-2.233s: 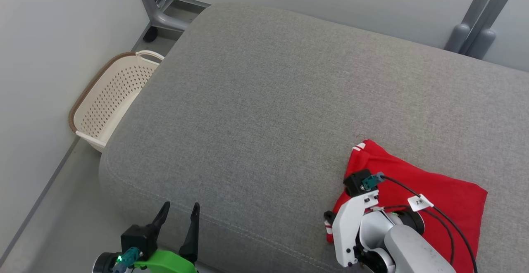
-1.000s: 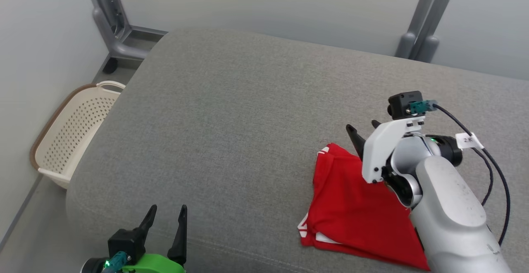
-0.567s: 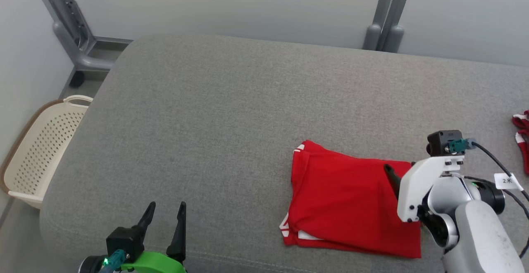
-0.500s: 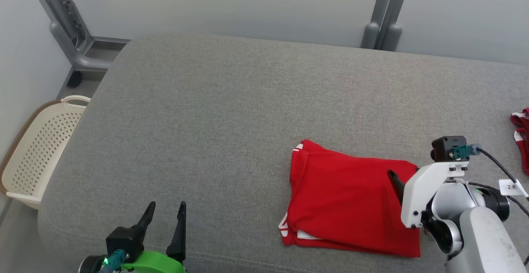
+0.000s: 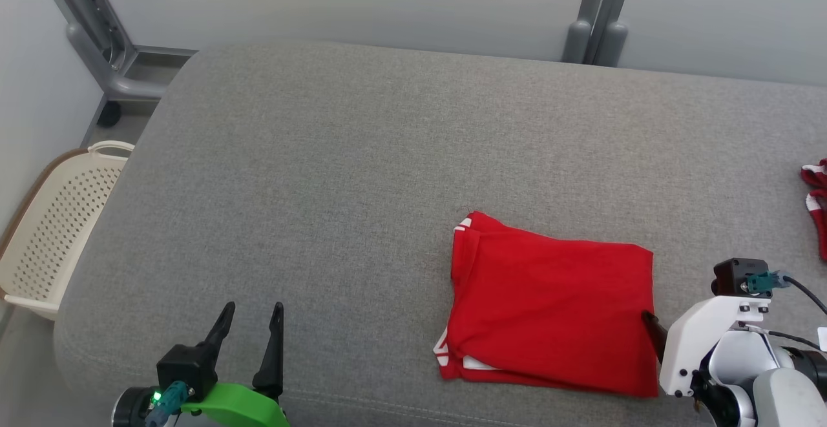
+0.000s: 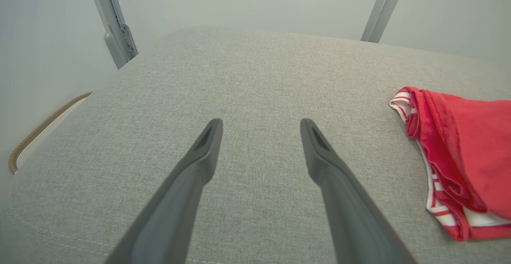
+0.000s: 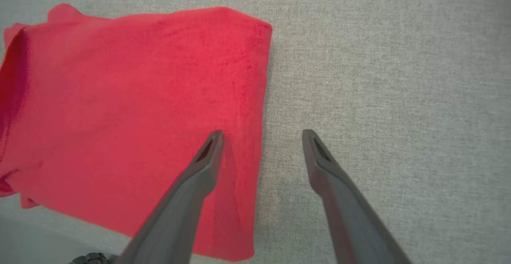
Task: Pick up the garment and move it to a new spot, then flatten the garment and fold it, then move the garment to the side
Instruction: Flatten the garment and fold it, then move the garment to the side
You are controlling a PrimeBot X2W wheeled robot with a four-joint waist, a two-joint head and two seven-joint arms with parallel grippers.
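Folded red garment (image 5: 552,314) lies on grey cushion (image 5: 323,175); right gripper (image 7: 262,133) and left gripper (image 6: 259,122) both spread wide, holding nothing.

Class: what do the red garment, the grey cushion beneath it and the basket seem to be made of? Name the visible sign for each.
Garment: likely knit cloth, matte; it folds limply, hem stitched.
Cushion: coarse woven upholstery fabric, matte; flecked weave and a seam show.
Basket: probably moulded plastic, cream, smooth; regular punched holes, brown braided-looking rim.
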